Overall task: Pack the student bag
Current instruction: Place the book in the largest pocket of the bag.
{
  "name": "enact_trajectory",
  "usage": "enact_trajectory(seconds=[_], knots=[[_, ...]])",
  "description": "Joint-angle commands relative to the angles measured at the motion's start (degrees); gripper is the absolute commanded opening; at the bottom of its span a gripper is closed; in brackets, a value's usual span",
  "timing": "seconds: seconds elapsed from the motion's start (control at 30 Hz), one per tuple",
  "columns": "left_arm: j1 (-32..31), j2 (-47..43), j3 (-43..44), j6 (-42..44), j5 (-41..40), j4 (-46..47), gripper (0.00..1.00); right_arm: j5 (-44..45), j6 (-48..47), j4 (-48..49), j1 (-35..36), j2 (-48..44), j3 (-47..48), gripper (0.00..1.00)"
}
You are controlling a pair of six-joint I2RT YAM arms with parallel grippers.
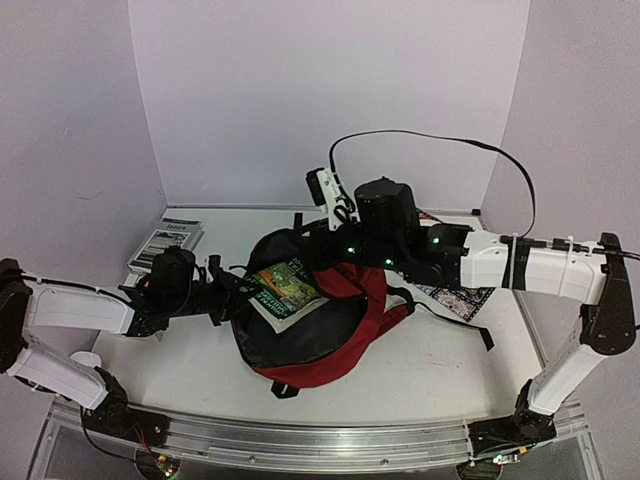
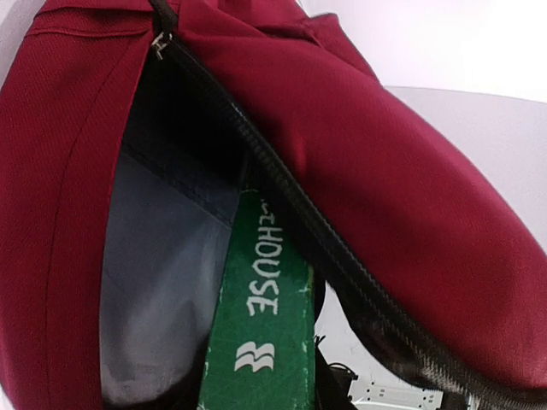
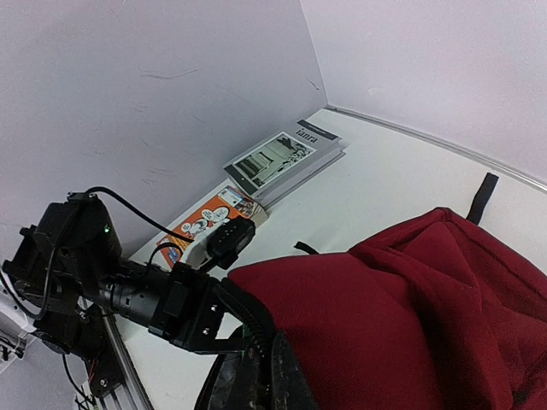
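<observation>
currently the student bag is lying open in the middle of the white table, its dark red fabric slumping around a wide mouth that is facing the left arm. a green book is sitting partly inside that mouth, with its cover tilting up and its upper edge poking out over the left rim. the left gripper is reaching in at this same rim, right beside the book and touching the bag's edge; i cannot tell whether its fingers are apart or clamping anything, since the bag and the arm's own body are hiding them. in the left wrist view the book's spine is standing between the pale grey lining and the black zipper that is running diagonally along the opening. the right gripper is hanging over the far, upper side of the bag with its fingers pressed together, though the pictures are not showing whether any fabric is pinched between them. in the right wrist view the red cloth is rising in folds close under the camera. a grey booklet and an orange comic are lying along the left wall, apart from the bag. a patterned book is peeking out under the right arm, near the bag's black straps.
</observation>
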Motion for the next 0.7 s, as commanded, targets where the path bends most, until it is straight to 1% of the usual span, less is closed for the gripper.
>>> enact_trajectory(seconds=[0.0,0.13,0.5,0.57,0.67], knots=[[-0.39,4.42,3.64,-2.85,-3.32,16.23,0.0,-1.44,1.48,6.56,1.68,-3.32,0.21,0.0],[-1.09,9.05,5.17,-3.17,-5.82,18.51,0.0,-1.48,1.34,6.52,3.08,-2.72,0.98,0.0],[-3.43,17.37,9.55,-3.04,-14.57,26.13,0.0,-3.33,1.75,6.02,5.78,-1.12,3.74,0.0],[-3.94,19.71,9.74,-4.31,-15.34,29.07,0.0,-3.3,1.87,5.78,6.11,-0.54,4.33,0.0],[-4.38,24.51,8.55,-6.94,-16.12,37.44,0.04,-3.03,2.45,5.27,6.34,0.08,5.09,0.0]])
